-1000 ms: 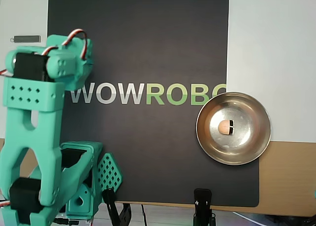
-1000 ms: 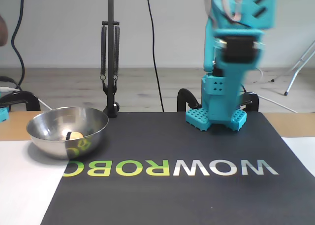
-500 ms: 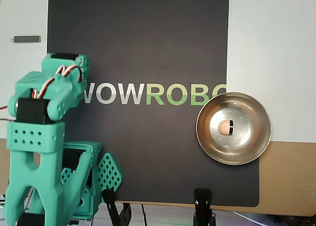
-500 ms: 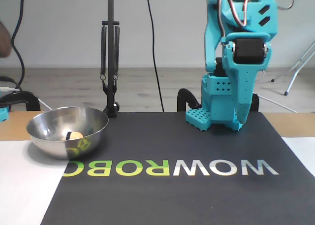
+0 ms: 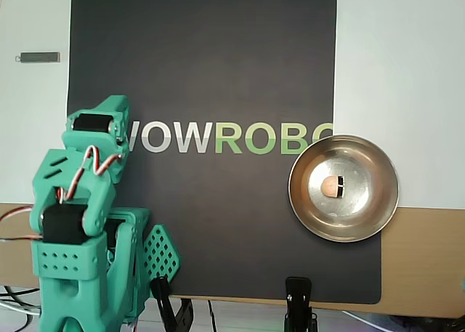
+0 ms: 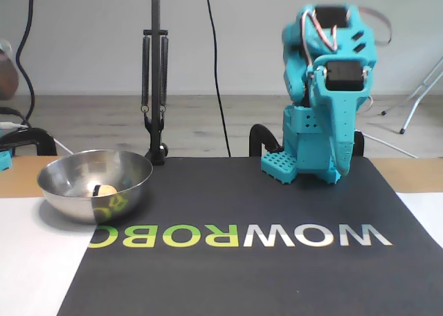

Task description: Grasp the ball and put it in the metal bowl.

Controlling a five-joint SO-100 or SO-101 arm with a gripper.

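**Ball in bowl, little left to fail**

Ball sits inside metal bowl, right of centre in overhead view. Arm folded at its base, lower left overhead; gripper grips nothing, opening unreadable. Judged risk: a stray arm swing knocking the light bowl.
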